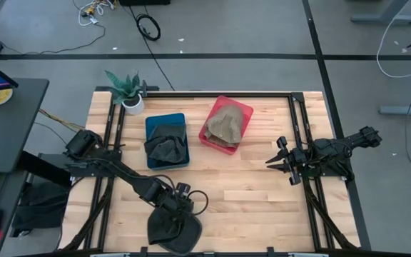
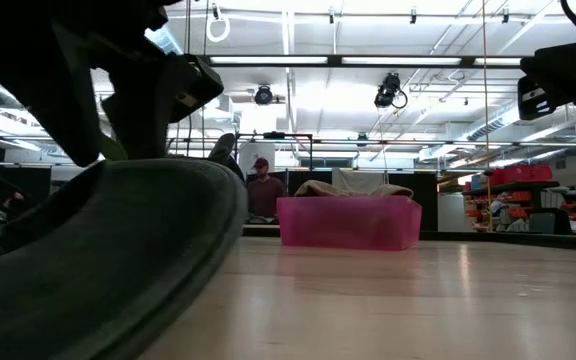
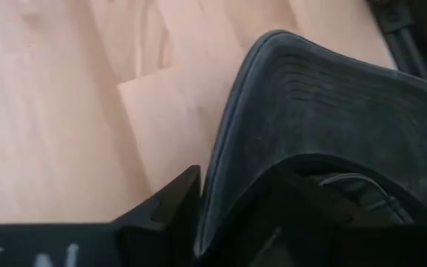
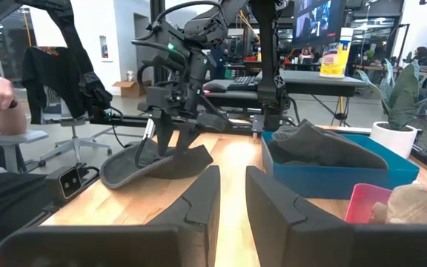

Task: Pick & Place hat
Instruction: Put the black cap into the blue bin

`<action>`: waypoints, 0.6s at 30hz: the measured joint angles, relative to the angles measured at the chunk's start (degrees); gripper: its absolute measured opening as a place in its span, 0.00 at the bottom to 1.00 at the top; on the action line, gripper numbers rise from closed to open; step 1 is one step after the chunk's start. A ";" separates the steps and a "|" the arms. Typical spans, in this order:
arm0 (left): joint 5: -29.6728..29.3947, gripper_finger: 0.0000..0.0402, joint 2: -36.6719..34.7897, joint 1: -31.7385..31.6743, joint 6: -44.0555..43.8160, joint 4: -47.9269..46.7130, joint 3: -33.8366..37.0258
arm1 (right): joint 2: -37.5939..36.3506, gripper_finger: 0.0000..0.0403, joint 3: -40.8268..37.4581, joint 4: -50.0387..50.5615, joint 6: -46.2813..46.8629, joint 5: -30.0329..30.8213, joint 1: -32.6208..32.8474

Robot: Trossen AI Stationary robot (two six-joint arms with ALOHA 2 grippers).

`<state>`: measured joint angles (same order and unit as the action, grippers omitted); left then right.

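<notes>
Dark cap at the near edge of the wooden surface, left tool on its brim.

The dark cap point(image 1: 175, 227) lies at the near edge of the surface point(image 1: 262, 200), left of centre, its stitched brim filling the right part of the left wrist view. The left tool point(image 1: 179, 202) sits over it with one finger point(image 3: 170, 211) outside the brim's edge and the brim between the fingers; whether they press on it I cannot tell. Farther back, a blue bin point(image 1: 167, 140) holds another dark hat point(image 1: 164, 148), and just beside it, tilted, a pink bin point(image 1: 225, 124) holds a tan hat point(image 1: 226, 123). A potted plant point(image 1: 128, 91) stands at the far left corner. The right tool point(image 1: 280, 160) waits well apart near the right rail, fingers narrow with a slim gap, holding nothing.
</notes>
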<state>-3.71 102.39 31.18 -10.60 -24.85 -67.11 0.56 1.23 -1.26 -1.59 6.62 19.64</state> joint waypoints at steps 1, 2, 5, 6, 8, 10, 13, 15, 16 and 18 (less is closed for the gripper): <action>0.81 0.40 0.00 -0.01 0.01 0.08 0.00 | 0.00 0.18 0.00 0.00 -0.01 0.00 0.02; 1.65 0.37 0.00 -0.02 -0.04 0.09 0.00 | 0.00 0.18 0.00 0.02 -0.02 0.00 0.02; 3.72 0.28 0.00 -0.01 -0.52 0.08 0.00 | 0.00 0.18 0.00 0.00 -0.01 0.01 0.02; 4.39 0.24 0.00 -0.01 -0.31 0.04 0.00 | 0.00 0.18 0.00 0.00 -0.01 0.00 0.01; 5.34 0.17 0.00 -0.02 0.84 -0.06 0.00 | 0.00 0.18 0.00 0.00 -0.02 0.01 0.02; 6.34 0.10 0.00 0.11 2.18 -0.13 0.00 | 0.00 0.18 0.00 0.00 -0.02 0.00 0.02; 7.05 0.03 0.00 0.15 2.29 -0.39 0.00 | 0.00 0.18 0.00 0.00 -0.02 0.02 0.00; 7.17 0.03 0.00 0.15 2.33 -0.54 -0.02 | 0.00 0.18 0.00 0.00 -0.01 0.01 0.02; 7.16 0.04 0.00 0.15 2.63 -0.56 -0.02 | 0.00 0.18 0.00 0.00 -0.01 0.01 0.01; 7.13 0.05 0.00 0.17 3.54 -0.61 -0.02 | 0.00 0.18 0.00 0.00 0.00 0.02 0.02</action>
<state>3.42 102.39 31.35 -7.06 -25.45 -67.13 0.56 1.23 -1.26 -1.59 6.63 19.66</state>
